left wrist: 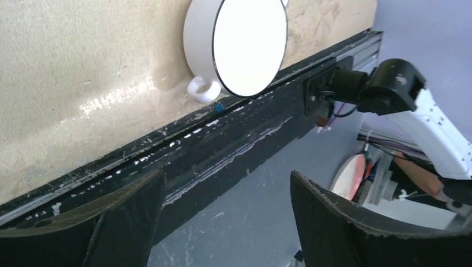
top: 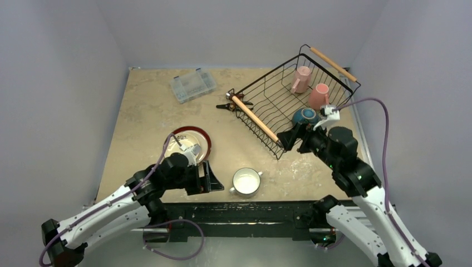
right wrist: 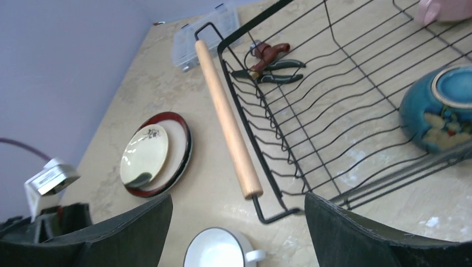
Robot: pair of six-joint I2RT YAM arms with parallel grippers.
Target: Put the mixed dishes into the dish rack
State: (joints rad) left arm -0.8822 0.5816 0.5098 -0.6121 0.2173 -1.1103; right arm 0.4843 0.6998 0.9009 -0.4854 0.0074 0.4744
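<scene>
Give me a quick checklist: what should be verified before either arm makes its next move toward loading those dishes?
1. The left pincer open and empty: ok.
2. The right pincer open and empty: ok.
3. The white cup upright, unobstructed, close to the left pincer: ok.
4. Free room in the dish rack beside the pink mugs and blue bowl: ok.
5. The cream plate apart from the red-rimmed plate: not ok, it lies on it.
6. All dishes loaded: not ok, the cup and both plates sit on the table.
</scene>
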